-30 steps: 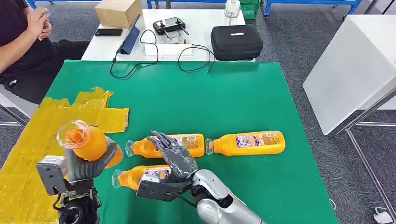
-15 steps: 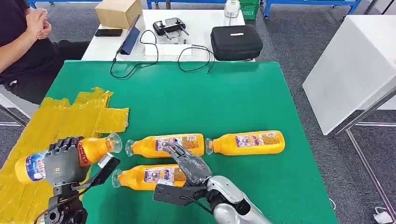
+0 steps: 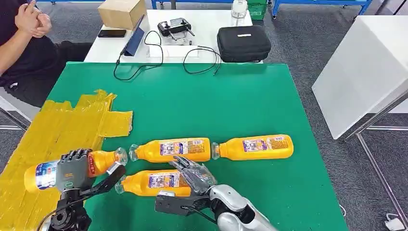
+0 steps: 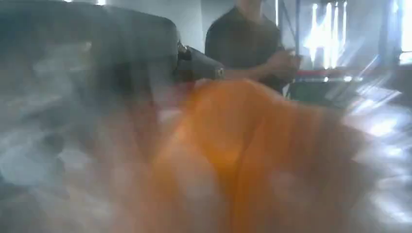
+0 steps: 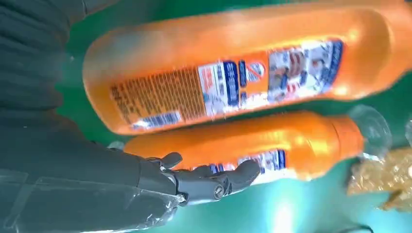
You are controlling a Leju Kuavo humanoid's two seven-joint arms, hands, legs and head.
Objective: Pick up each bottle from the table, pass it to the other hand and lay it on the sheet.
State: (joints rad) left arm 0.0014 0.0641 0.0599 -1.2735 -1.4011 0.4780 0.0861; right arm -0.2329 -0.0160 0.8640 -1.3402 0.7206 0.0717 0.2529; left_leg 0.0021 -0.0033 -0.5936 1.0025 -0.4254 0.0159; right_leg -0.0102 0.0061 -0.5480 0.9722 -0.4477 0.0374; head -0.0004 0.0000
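My left robot hand [image 3: 72, 171] is wrapped around one orange bottle [image 3: 45, 171], lying flat, cap end pointing toward my right side, base out over the yellow sheet [image 3: 29, 144]. The bottle is well above the sheet, not touching it. In the left wrist view it's just an orange blur.

My right robot hand [image 3: 192, 174] holds nothing, fingers spread, hovering over the base end of the nearest bottle on the table [image 3: 149, 182]. That bottle lies crosswise to my arm, cap toward the left robot hand, directly under and just left of my right fingers [image 5: 214, 182]. The right robot hand is clearly the nearer one for it.

Just beyond lies the second bottle [image 3: 168, 149], parallel, cap also leftward. Beyond and to the right is the third bottle [image 3: 255, 147], same heading, its cap almost touching the second's base.

The sheet carries no bottles, I judge. A person [image 3: 24, 43] sits at the far left corner.
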